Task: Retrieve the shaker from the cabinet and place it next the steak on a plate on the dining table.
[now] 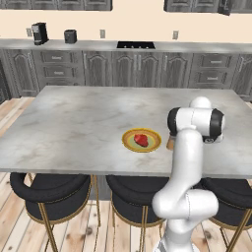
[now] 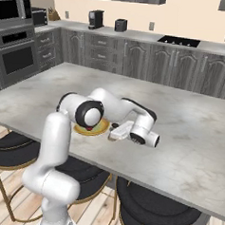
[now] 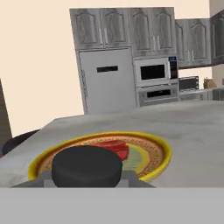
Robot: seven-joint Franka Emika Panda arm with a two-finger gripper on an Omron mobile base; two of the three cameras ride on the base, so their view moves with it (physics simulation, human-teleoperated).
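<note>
On the grey marbled dining table (image 1: 83,123) lies the yellow-gold plate (image 1: 127,141) with the red steak (image 1: 141,140) on it. Just right of the plate, an orange-brown sliver of the shaker (image 1: 170,143) peeks out beside my forearm. In the hand view its dark cap (image 3: 86,165) sits between my fingers (image 3: 41,179), with the plate (image 3: 155,153) and steak (image 3: 117,148) directly beyond. My gripper (image 2: 114,133) is low at the table top beside the plate (image 2: 102,128), shut on the shaker. Whether the shaker's base touches the stone I cannot tell. The cabinets are in view.
Black round stools (image 1: 49,194) stand along the table's near edge. Dark base cabinets (image 1: 138,69) and a counter with a coffee machine (image 1: 39,33) and a cooktop (image 1: 136,45) run along the far wall. A fridge (image 3: 107,81) and ovens (image 3: 155,81) appear beyond the table.
</note>
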